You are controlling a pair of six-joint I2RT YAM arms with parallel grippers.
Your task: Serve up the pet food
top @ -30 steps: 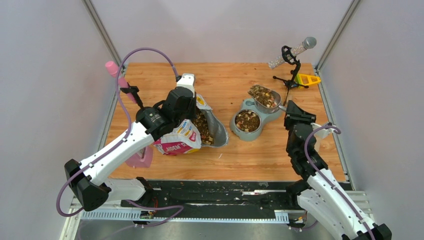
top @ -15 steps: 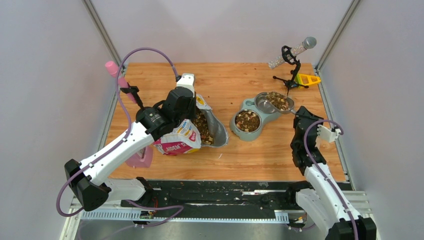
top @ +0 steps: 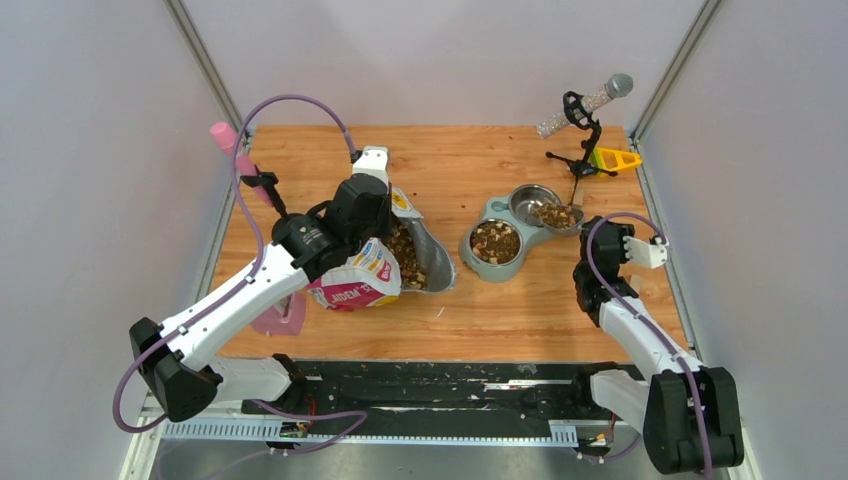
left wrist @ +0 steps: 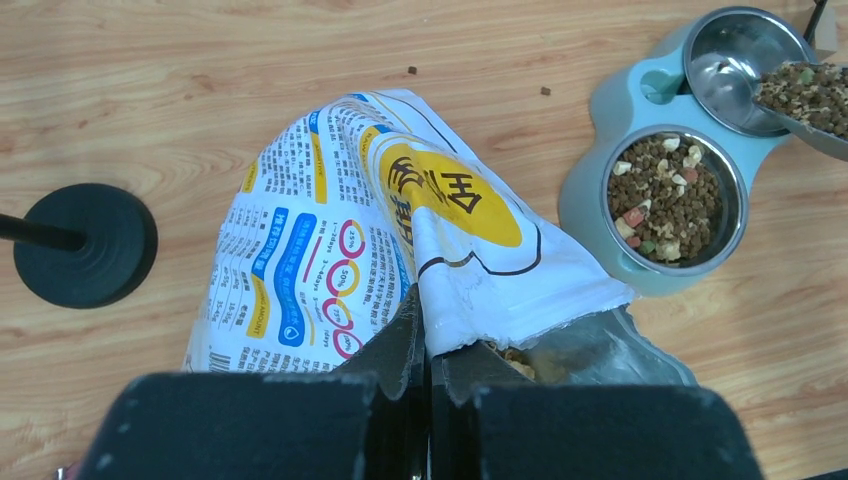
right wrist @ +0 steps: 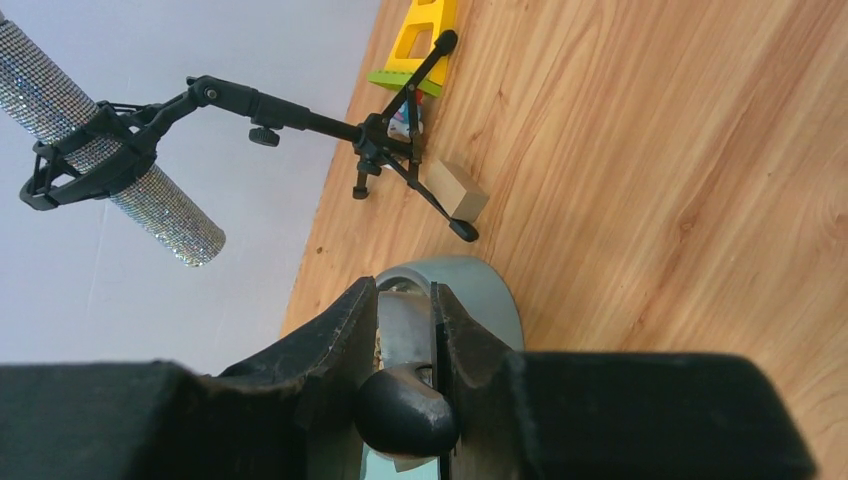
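Got the left gripper [left wrist: 424, 335] squeezed all the way closed on the torn top edge of the cartoon-cat bag [left wrist: 400, 230], lying on the wooden table [top: 470, 160] with its silver mouth gaping toward the teal feeder [left wrist: 585, 195]. Can spot pet food [left wrist: 665, 195] in three places: heaped in the feeder's near bowl [left wrist: 741, 197], loose inside the bag's mouth, and piled in the grey scoop [left wrist: 820, 138]. Over on the other side, got the right gripper [right wrist: 403, 305] closed partway, jaws snug on the scoop's handle, holding the loaded scoop right over the rim of the far steel bowl [left wrist: 730, 50]. Also seeing a glittery microphone [right wrist: 170, 215] on a small black stand near the feeder.
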